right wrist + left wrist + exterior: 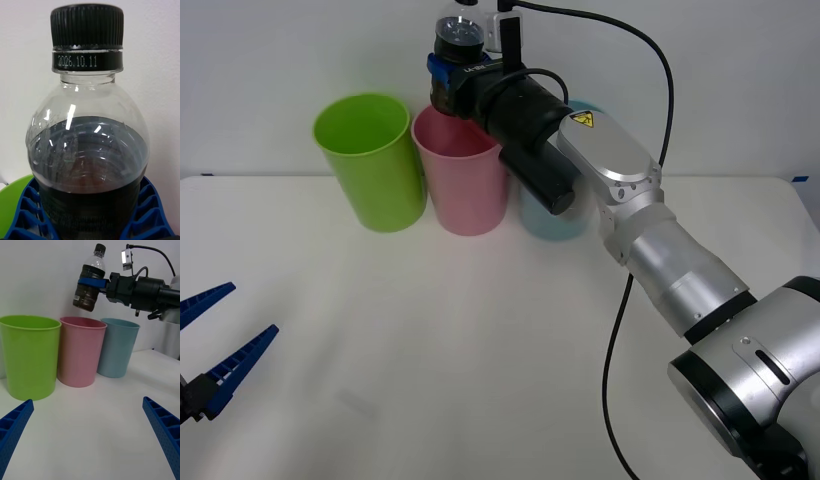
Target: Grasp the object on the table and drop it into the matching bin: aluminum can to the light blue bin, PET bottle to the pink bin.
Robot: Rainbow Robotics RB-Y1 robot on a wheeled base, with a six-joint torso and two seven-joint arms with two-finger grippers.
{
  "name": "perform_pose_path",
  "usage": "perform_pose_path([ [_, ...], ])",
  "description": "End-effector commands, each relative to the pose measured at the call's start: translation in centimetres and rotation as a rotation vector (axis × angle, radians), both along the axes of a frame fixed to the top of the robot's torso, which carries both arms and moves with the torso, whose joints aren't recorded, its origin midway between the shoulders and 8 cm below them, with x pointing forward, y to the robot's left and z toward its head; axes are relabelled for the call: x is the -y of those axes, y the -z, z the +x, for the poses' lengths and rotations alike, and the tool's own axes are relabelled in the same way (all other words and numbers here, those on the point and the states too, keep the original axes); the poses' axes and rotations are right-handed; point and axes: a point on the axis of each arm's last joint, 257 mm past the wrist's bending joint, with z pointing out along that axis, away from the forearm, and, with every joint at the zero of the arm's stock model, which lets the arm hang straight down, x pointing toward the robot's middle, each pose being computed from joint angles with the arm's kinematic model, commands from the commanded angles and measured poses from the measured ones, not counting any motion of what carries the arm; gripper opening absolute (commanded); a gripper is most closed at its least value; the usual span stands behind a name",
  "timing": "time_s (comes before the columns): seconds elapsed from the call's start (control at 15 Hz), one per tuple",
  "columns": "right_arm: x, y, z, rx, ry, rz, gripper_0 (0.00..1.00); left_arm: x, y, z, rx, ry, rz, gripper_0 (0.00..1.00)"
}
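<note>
While the left gripper [220, 352] rests spread open well above the table [480, 350], the right gripper [92, 282] clamps the PET bottle [90, 281] above the pink bin [80, 350].

A plain white wall [270, 50] stands right behind the right gripper [452, 72], bare and smooth, a shade greyer toward its lower part; below that gripper lies the table [480, 350], a wide white matte top that runs to the wall and meets it in a straight line; at both far ends of that line, well out to either side of the right gripper, sits a small blue mark [800, 178]; near the left gripper [252, 309], toward the table's middle, the top carries a faint grey smudge [360, 405]; the light is even and soft, laying only pale, blurred shadows on the tabletop.
</note>
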Motion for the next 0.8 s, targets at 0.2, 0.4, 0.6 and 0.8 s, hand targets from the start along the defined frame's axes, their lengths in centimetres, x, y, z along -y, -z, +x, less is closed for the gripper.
perform_pose_path([
  [0.2,0.1,0.1,0.1,0.005,0.004,-0.008,1.0,0.0,0.0,0.0,0.0,0.0,0.0,1.0],
  [0.4,0.3,0.0,0.1,0.005,0.005,-0.004,1.0,0.0,0.0,0.0,0.0,0.0,0.0,1.0],
  [0.6,0.8,0.0,-0.4,0.012,-0.008,0.006,1.0,0.0,0.0,0.0,0.0,0.0,0.0,1.0],
  [0.8,2.6,-0.1,-2.3,0.052,-0.015,0.025,1.0,0.0,0.0,0.0,0.0,0.0,0.0,1.0],
])
